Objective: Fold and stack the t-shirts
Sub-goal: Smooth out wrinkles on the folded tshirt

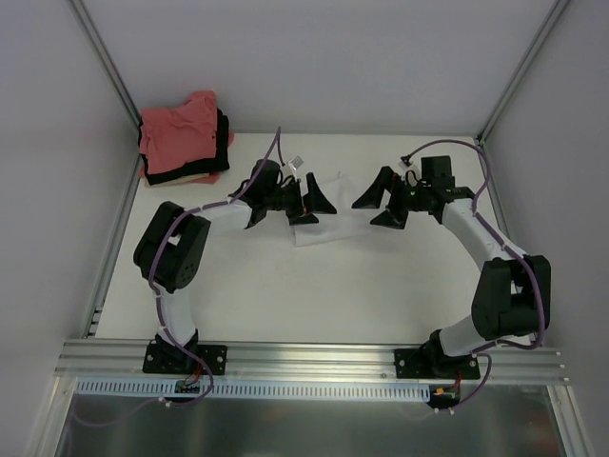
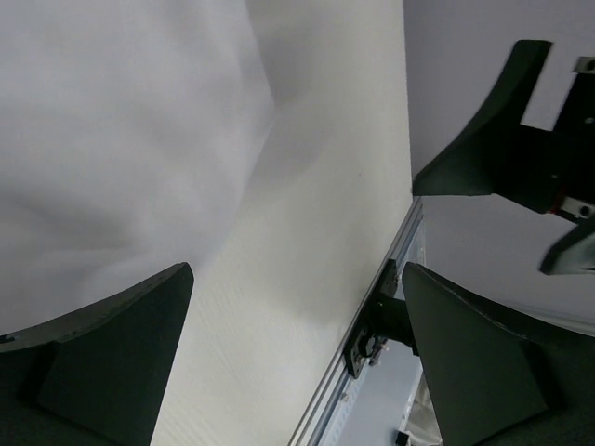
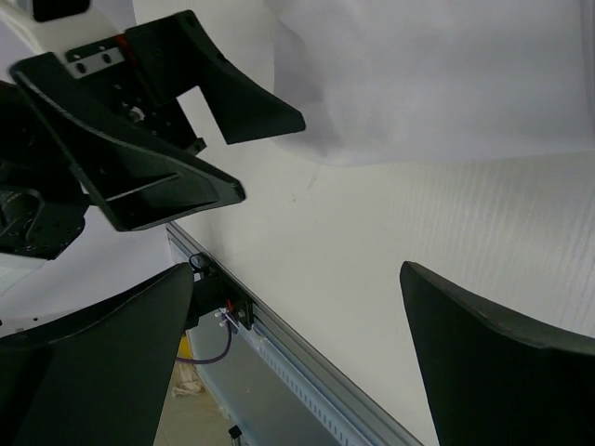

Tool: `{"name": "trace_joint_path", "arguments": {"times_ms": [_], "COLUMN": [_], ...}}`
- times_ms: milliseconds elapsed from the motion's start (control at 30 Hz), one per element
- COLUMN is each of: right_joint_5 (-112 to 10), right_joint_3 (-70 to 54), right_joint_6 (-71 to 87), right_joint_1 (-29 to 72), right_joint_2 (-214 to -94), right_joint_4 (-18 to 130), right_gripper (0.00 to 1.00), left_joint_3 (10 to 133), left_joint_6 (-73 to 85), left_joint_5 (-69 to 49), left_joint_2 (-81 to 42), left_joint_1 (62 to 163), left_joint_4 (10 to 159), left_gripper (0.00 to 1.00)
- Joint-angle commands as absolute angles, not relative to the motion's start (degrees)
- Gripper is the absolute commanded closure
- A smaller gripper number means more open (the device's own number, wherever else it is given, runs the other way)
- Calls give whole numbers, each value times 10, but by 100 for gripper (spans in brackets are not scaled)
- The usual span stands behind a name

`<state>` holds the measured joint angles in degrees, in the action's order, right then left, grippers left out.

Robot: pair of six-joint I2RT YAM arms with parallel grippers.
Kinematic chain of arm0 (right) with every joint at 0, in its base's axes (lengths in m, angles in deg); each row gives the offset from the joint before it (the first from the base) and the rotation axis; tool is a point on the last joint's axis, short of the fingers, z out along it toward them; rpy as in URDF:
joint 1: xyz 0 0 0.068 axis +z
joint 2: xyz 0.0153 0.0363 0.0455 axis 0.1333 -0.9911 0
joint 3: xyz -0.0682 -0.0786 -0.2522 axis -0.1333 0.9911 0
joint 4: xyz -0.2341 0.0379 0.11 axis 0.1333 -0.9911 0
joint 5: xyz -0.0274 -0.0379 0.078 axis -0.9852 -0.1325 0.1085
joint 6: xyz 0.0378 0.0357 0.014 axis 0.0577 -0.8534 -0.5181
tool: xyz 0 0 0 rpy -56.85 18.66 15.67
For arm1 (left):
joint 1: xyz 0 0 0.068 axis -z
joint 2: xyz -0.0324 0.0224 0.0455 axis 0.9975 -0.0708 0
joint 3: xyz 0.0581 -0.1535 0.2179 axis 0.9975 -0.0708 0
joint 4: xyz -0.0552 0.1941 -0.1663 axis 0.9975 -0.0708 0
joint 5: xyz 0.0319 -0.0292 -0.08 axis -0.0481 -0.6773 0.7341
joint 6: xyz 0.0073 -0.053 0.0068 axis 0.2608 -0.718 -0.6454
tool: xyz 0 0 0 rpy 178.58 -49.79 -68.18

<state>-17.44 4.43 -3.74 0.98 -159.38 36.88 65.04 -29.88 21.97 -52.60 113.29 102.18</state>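
Note:
A white t-shirt (image 1: 333, 217) lies folded small on the table, mid-back, between my two grippers. My left gripper (image 1: 311, 207) is open and empty at its left edge, just over the cloth. My right gripper (image 1: 383, 205) is open and empty just right of the shirt. In the left wrist view the white shirt (image 2: 121, 139) fills the upper left, ahead of my open gripper (image 2: 297, 348). In the right wrist view the shirt (image 3: 437, 74) lies at the upper right beyond my open gripper (image 3: 297, 358). A folded stack stands at the back left, with a salmon-pink shirt (image 1: 179, 133) on top, a black one (image 1: 223, 143) under it and a cream one (image 1: 181, 179) at the bottom.
The aluminium rail (image 1: 304, 357) runs along the table's near edge, with both arm bases on it. Frame posts (image 1: 105, 67) rise at the back corners. The right gripper's fingers (image 2: 493, 149) show in the left wrist view, and the left gripper's fingers (image 3: 167, 121) show in the right wrist view.

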Motion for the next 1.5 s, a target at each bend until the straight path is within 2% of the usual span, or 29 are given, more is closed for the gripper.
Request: {"name": "trace_joint_path", "arguments": {"times_ms": [0, 267, 467, 600, 700, 867, 1000, 1167, 1267, 1333, 1467], "right_joint_5": [-176, -175, -175, -183, -194, -190, -190, -199, -250, -311, -582], "right_joint_3": [47, 50, 51, 51, 54, 67, 53, -49, -142, -209, -398], "right_joint_6": [-17, -15, -14, -5, 1, -3, -1, 2, 16, 61, 120], "right_joint_1": [6, 3, 3, 3, 3, 3, 16, 67, 120, 175, 276], "right_joint_2": [-1560, -1548, -1538, -1528, -1527, -1530, -1551, -1649, -1702, -1729, -1841], "right_joint_4": [351, 345, 340, 327, 319, 328, 330, 303, 237, 171, -47], "right_gripper": [1, 1, 0, 1, 0, 1, 1, 1, 1, 0, 0], "left_joint_3": [624, 499, 434, 437, 458, 452, 403, 340, 312, 306, 327], "left_joint_6": [-312, -314, -353, -351, -307, -204, -195, -216, -227, -217, -171], "left_joint_5": [220, 177, 187, 199, 192, 65, 67, 71, 69, 56, -1], "left_joint_2": [-541, -527, -525, -450, -369, -238, -200, -213, -182, -153, -54], "left_joint_1": [1138, 1142, 1143, 1143, 1143, 1141, 1105, 1098, 1098, 1098, 1100], "left_joint_4": [1056, 1039, 1133, 1133, 1057, 935, 926, 972, 981, 956, 828], "left_gripper": [1, 1, 1, 1, 1, 1, 1, 1, 1, 1, 1]}}
